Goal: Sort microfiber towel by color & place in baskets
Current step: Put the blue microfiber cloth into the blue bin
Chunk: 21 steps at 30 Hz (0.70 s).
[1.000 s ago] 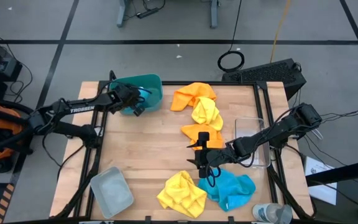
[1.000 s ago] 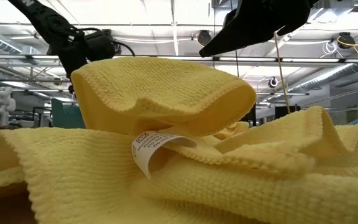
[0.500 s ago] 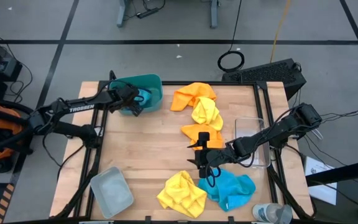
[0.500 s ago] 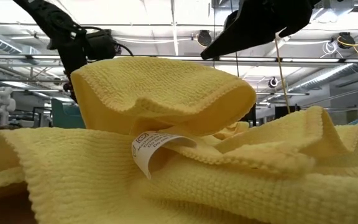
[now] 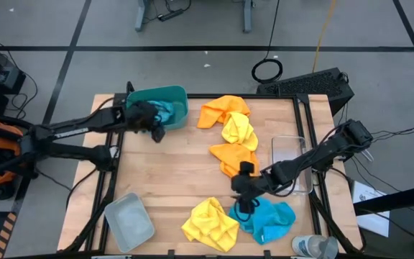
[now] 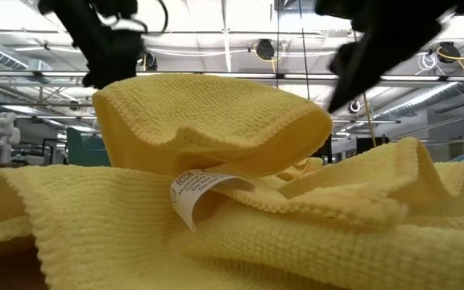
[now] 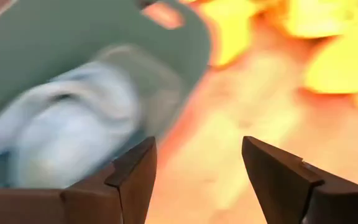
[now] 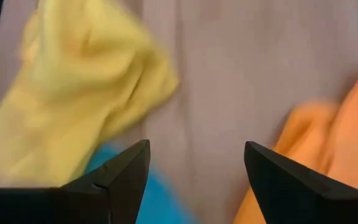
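pale wood planks make up the table [image 5: 171,173], framed by dark rails. nearest the front edge sit a pale grey bin [image 5: 129,221] with rounded corners, a crumpled yellow towel [image 5: 210,223] whose looped weave and white care tag fill the low view, and a bright blue towel [image 5: 268,218] bunched beside it. the right gripper [image 5: 244,188] hangs over the blue towel's far edge, its dark fingers [image 8: 124,176] spread and holding nothing. a clear bin [image 5: 290,164] stands by the right rail. further back lie an orange towel [image 5: 231,155], a second yellow towel [image 5: 238,129] and another orange one [image 5: 223,109]. at the far left, the left gripper [image 5: 154,129] hovers by the teal bin [image 5: 151,103], fingers [image 7: 132,177] parted and empty; a blue towel [image 5: 162,111] lies heaped inside.
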{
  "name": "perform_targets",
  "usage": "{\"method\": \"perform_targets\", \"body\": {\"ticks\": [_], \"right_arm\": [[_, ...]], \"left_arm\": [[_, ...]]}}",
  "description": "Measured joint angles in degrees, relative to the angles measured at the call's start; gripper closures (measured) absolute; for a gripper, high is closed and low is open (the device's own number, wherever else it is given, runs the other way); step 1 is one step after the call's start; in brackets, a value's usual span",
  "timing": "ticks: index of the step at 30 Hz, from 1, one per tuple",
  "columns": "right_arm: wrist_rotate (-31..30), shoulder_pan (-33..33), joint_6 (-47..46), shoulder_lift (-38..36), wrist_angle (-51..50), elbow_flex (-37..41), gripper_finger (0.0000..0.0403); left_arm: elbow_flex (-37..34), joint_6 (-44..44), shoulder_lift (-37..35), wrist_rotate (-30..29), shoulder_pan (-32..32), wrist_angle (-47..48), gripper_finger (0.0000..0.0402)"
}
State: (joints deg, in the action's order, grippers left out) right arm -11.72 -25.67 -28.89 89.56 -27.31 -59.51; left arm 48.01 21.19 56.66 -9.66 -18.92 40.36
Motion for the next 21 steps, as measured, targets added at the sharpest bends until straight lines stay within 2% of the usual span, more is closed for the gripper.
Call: {"method": "perform_targets", "body": {"ticks": [4, 11, 16, 21], "right_arm": [[5.0, -3.4, -3.4, 0.0, -9.9, -4.8, 0.0141], [9.0, -8.3, -5.1, 2.3, -16.8, -9.9, 0.0118], [14.4, -9.9, -8.4, 7.0, -19.7, -10.7, 0.0083], [20.8, -10.3, -10.5, 12.1, -24.6, -10.7, 0.0046]], "left_arm": [[0.0, 2.5, -1.5, -1.4, 9.9, -3.5, 0.0160], [-0.1, 2.0, 1.0, -5.6, 24.2, -14.7, 0.0160], [-0.1, 2.2, 4.4, -7.5, 30.0, -20.5, 0.0160], [-0.1, 2.5, 7.5, -8.1, 32.8, -23.2, 0.0160]]}}
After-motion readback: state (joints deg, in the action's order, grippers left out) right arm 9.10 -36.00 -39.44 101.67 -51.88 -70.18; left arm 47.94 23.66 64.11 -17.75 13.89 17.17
